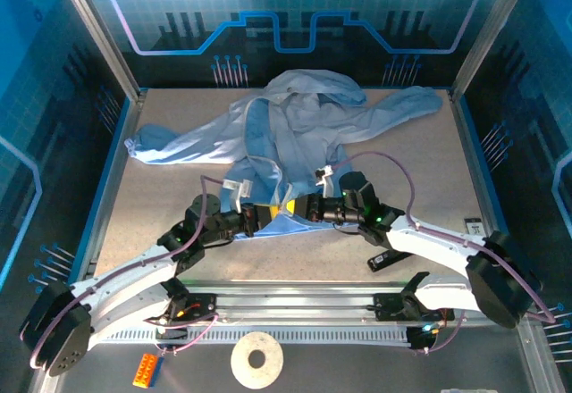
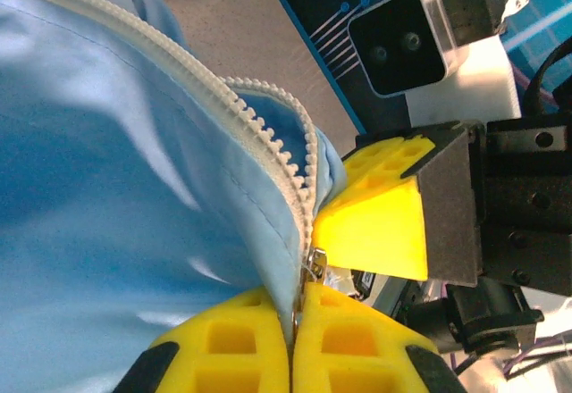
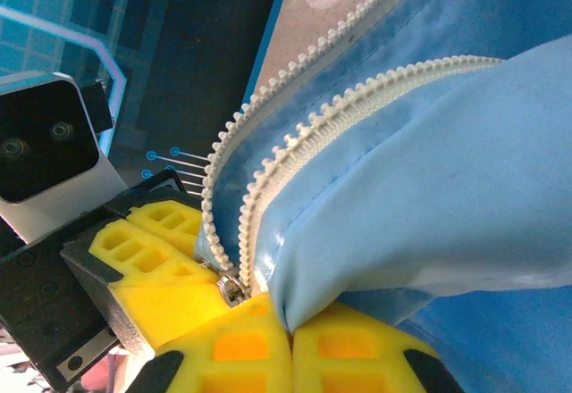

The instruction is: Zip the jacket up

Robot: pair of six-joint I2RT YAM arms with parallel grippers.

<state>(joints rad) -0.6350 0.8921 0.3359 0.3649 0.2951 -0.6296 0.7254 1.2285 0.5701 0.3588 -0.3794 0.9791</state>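
Jacket (image 1: 299, 125) lies crumpled on the table (image 1: 161, 205), centre to far side. One sleeve is stretched toward the far left and the other toward the far right. The lower front hem is pulled toward the near edge, where both arms meet.

Left tool (image 1: 266, 218): in the left wrist view the two yellow fingers are pressed together on the jacket's front edge. The zipper's metal pull tab is pinched between the tips. A small metal slider (image 2: 313, 263) sits just above the fingertips.

Right tool (image 1: 301, 207): in the right wrist view the yellow fingers are closed on a fold of blue fabric right beside the bottom end of the zipper. The slider shows just to the left of the grip.

The two tools sit just beside each other at the hem, and each one's yellow finger shows in the other's wrist view.

Zipper state: the two rows of teeth meet only at the slider. Above it they run apart, with blue lining showing between them, so the front is open along the visible length.

Also noted: white tape roll (image 1: 256, 360) and orange block (image 1: 146, 371) on the near ledge, off the table.
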